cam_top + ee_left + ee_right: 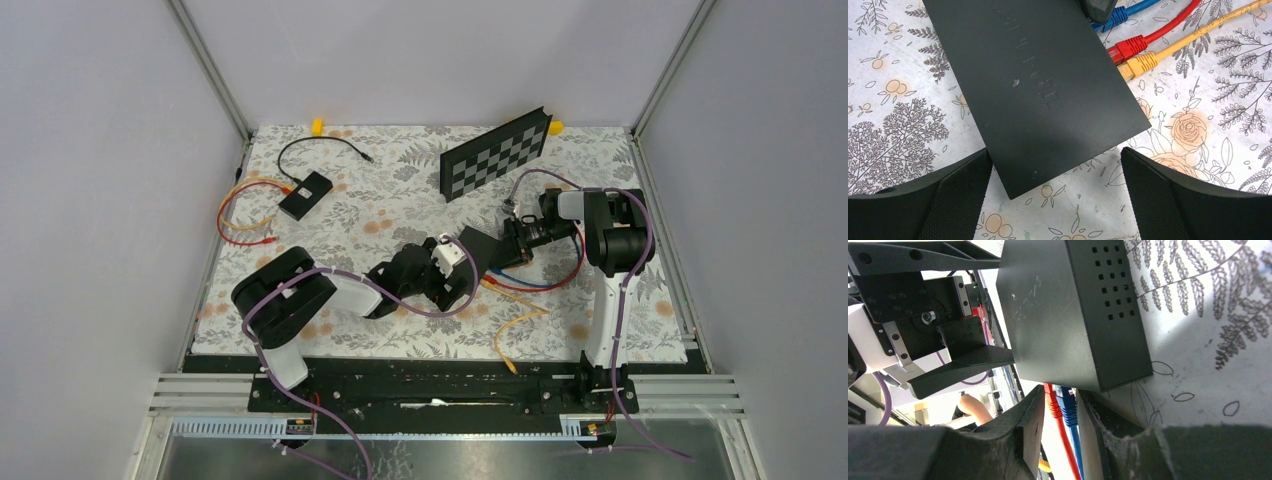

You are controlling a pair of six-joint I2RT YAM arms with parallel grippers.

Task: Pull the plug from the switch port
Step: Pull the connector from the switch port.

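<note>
The black switch [1038, 85] lies flat on the flowered mat, also visible as the switch [485, 250] and the switch [1068, 310]. A blue plug [1115, 17], a red plug [1128, 48] and a yellow plug [1140, 65] sit in a row along its right side. My left gripper [1057, 195] is open, with its fingers either side of the switch's near corner and not touching it. My right gripper [1060, 395] reaches in from the right. Its jaws are narrow around the blue plug [1066, 407], and the red plug [1052, 405] is pressed alongside it.
A checkerboard panel [497, 155] leans at the back. A small black box [305, 195] with red, yellow and black cables lies at the back left. A loose yellow cable [510, 335] trails toward the near edge. Frame posts and grey walls enclose the mat.
</note>
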